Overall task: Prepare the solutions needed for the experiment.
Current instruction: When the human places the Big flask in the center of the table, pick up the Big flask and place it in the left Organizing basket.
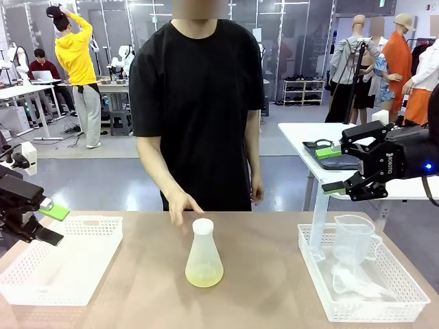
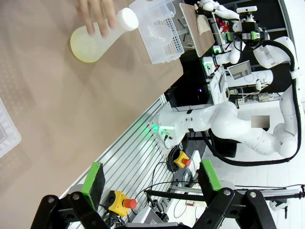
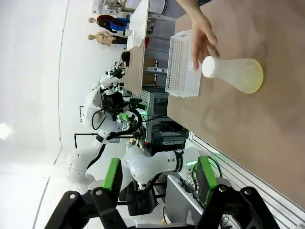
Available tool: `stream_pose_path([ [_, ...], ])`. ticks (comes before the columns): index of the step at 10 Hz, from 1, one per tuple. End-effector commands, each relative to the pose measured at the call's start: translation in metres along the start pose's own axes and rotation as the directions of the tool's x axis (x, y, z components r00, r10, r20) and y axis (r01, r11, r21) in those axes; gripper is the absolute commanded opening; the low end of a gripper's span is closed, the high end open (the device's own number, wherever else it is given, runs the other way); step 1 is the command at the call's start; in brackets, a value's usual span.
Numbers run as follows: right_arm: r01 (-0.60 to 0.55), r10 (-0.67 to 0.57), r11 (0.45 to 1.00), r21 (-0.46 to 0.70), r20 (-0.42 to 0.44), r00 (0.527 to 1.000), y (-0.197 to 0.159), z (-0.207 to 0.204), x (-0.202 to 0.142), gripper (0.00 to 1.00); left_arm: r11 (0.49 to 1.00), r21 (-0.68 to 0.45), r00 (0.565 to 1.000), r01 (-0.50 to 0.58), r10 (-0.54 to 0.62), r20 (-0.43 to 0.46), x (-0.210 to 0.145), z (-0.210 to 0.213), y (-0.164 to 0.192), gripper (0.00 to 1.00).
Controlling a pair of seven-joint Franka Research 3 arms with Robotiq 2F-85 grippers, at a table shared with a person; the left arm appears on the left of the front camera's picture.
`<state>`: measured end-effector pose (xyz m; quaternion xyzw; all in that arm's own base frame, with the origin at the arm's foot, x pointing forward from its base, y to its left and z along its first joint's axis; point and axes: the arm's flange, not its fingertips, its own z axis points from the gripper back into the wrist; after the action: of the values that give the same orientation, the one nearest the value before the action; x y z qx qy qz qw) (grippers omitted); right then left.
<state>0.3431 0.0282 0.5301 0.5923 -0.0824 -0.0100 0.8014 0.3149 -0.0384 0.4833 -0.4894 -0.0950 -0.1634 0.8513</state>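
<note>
Your left gripper is hanging by the left white basket, its jaws standing wide with nothing between them; your right gripper is hovering above the right basket, likewise spread apart and empty; the flask is standing upright mid-bench, between the two baskets, holding a little pale yellow solution in its base; the person's hand is hovering just behind its capped neck; a clear jug is sitting in the right basket.

Before me, a tan tabletop holds a whitish translucent conical flask of pale yellow liquid, between a left white plastic lattice basket and a matching right basket.
</note>
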Motion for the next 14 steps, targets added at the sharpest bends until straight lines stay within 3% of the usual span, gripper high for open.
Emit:
stream_pose_path([
  [1,-0.009,0.009,1.000,0.017,0.002,1.000,0.002,0.000,0.000,0.79,0.999,-0.027,1.000,0.020,-0.020,0.013,0.003,-0.002,-0.001,1.00],
  [11,-0.009,0.009,1.000,0.017,0.002,1.000,0.002,0.000,0.000,0.79,1.000,0.000,1.000,0.000,0.000,0.000,0.000,0.000,0.000,1.00],
  [14,-0.009,0.009,1.000,0.017,0.002,1.000,0.002,0.000,0.000,0.79,0.998,0.005,0.998,0.067,-0.067,-0.013,0.068,-0.045,0.005,1.00],
])
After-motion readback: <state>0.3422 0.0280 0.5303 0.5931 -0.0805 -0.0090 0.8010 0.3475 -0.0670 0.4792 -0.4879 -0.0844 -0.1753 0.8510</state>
